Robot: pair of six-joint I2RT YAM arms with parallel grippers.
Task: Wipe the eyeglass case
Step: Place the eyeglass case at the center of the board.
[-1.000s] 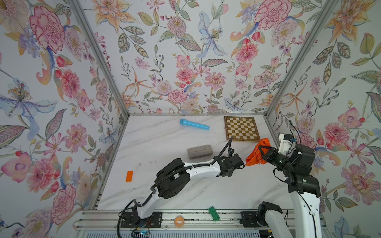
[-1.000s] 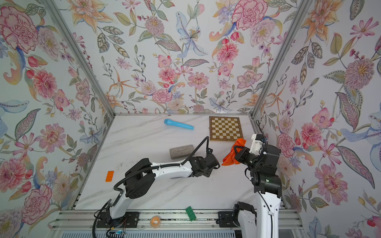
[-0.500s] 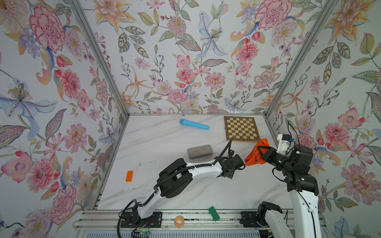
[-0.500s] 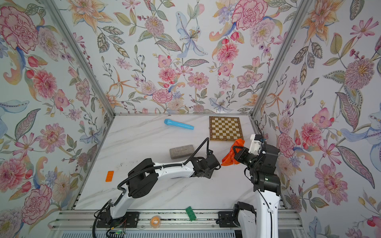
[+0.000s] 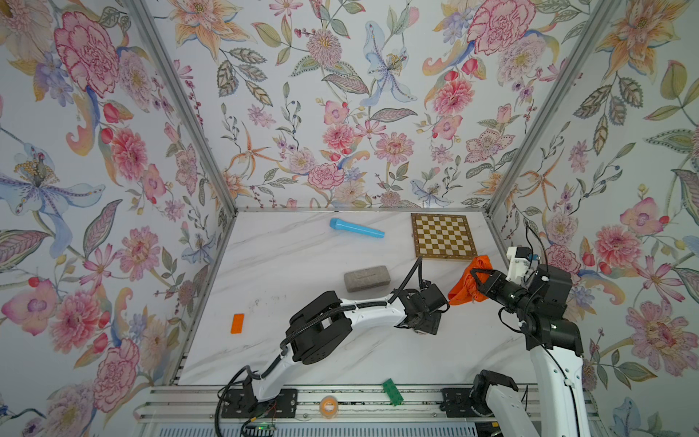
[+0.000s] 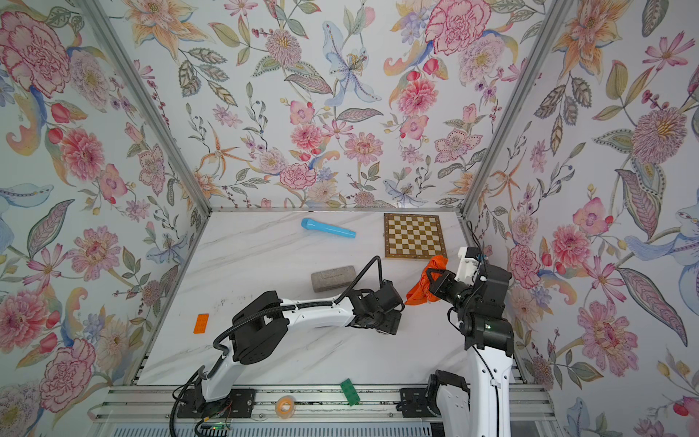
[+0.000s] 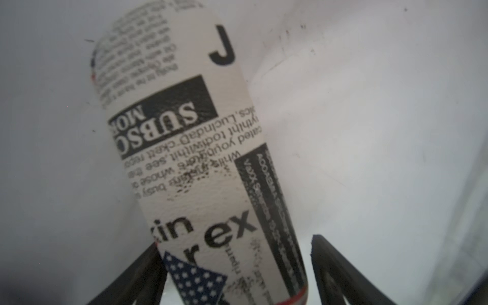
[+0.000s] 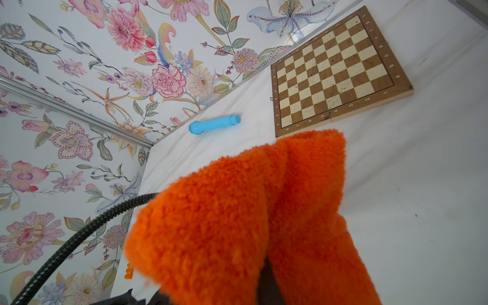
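Only the left wrist view shows the eyeglass case [image 7: 200, 158] on the counter [image 7: 369, 132] between the parted left fingers [image 7: 332, 266]; both top views hide it, near 3 o'clock. The right fingers [image 5: 486, 285] clamp the orange cloth [image 5: 463, 293].

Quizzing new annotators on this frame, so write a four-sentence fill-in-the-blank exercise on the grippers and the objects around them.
The cloth held by the right gripper is ____ in colour.
The eyeglass case between the open jaws of the left gripper is printed like a ____.
The square wooden board is a ____.
The small brick on the front rail is ____ in colour.
Missing words: orange; newspaper; chessboard; green.
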